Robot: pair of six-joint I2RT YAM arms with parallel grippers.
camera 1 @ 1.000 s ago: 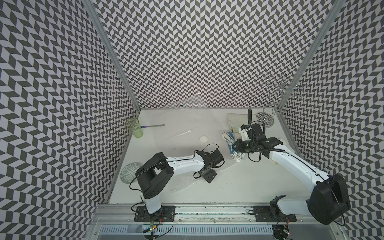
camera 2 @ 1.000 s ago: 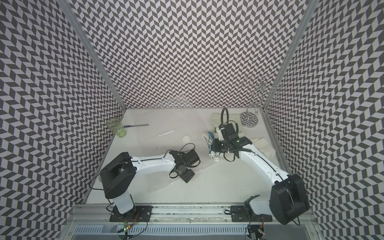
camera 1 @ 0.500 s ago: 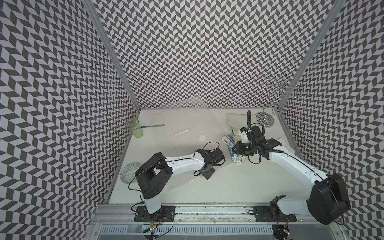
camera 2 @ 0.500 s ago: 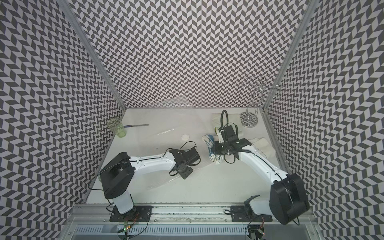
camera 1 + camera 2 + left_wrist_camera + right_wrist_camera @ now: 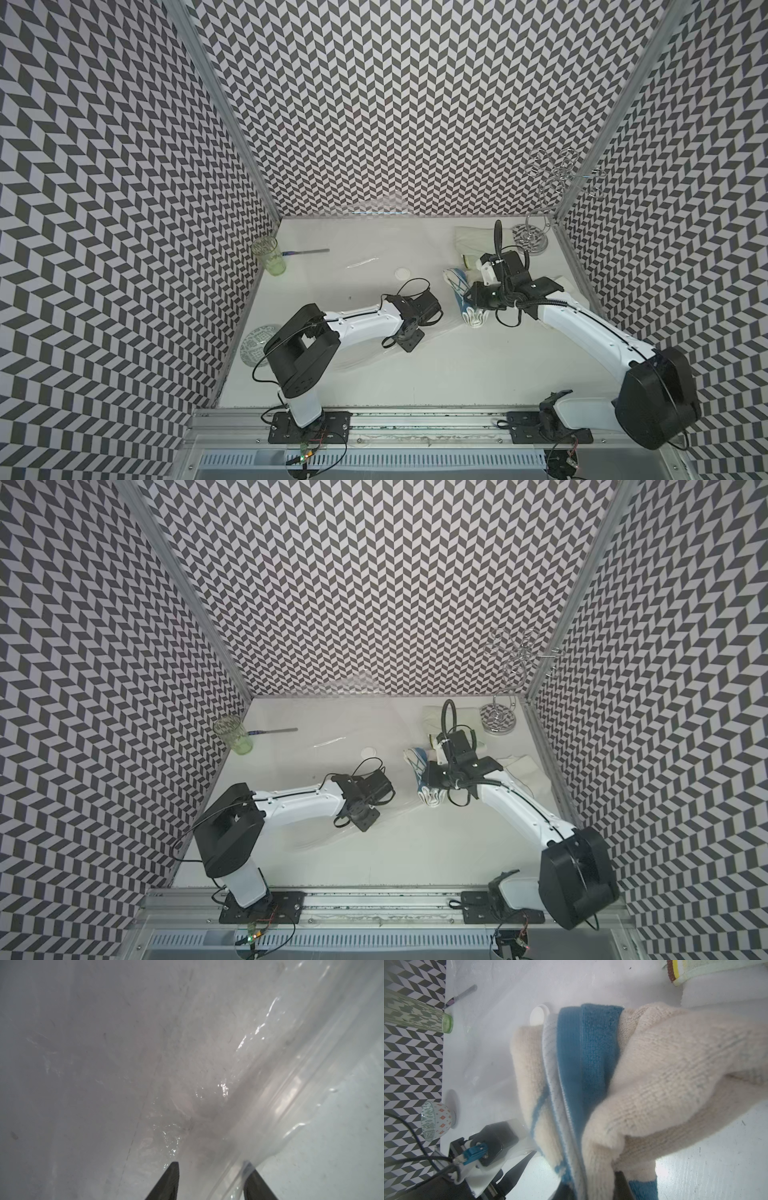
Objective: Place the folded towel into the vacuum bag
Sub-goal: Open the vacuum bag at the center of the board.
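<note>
The vacuum bag point(image 5: 361, 262) lies flat and transparent over the table's middle, its round white valve point(image 5: 402, 273) showing in both top views point(image 5: 369, 752). My left gripper point(image 5: 434, 318) points down at the bag's near edge. In the left wrist view its fingers point(image 5: 172, 1180) stand apart, with the bag's zip strip point(image 5: 286, 1088) running between them. The folded towel point(image 5: 465, 303), cream and blue, hangs just right of the bag from my right gripper point(image 5: 473, 297). The right wrist view shows that gripper point(image 5: 593, 1186) shut on the towel point(image 5: 654, 1064).
A green glass point(image 5: 269, 255) and a thin tool point(image 5: 307, 252) are at the back left. A patterned bowl point(image 5: 255, 351) sits by the left wall. A wire stand point(image 5: 532, 237) and other folded towels point(image 5: 469, 239) point(image 5: 569, 286) are at the back right.
The left gripper's jaws have drawn closer together around the bag's edge. The right gripper and its towel have hardly moved.
</note>
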